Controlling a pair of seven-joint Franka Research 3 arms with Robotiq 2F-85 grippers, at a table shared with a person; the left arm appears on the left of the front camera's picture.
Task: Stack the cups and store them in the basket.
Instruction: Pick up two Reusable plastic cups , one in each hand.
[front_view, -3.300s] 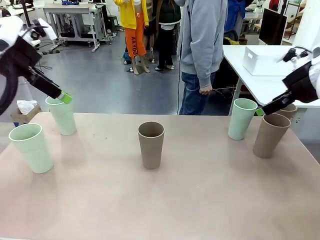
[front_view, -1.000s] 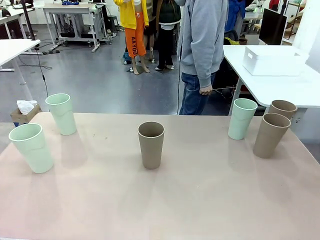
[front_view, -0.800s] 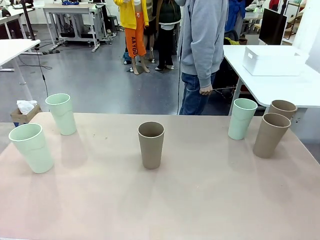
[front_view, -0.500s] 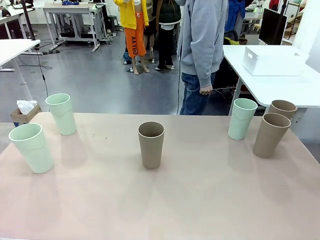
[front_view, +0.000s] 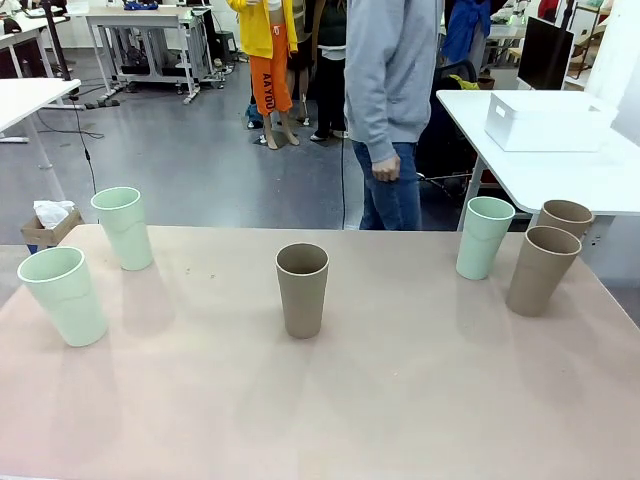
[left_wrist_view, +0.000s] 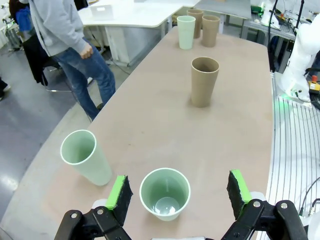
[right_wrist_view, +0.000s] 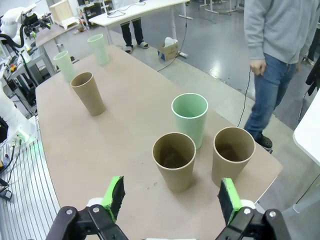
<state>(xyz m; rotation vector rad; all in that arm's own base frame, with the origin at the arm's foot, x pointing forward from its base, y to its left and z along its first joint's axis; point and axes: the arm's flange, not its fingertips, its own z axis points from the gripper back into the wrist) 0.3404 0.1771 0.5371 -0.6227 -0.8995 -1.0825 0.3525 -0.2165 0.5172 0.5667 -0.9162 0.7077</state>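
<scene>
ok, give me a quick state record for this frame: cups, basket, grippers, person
mint cups: near-left, far-left, right
taupe cups: centre, two at right
stacking: none; all six upright and apart on the table
basket: on the white side table, no cups stored
left gripper: open, fingers held high, around no cup
right gripper: open, held high, not over any cup
person: standing beyond the far edge, touching nothing

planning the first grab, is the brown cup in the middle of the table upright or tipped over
Upright. The brown cup stands on its base on the table, with its open mouth facing up.
</scene>
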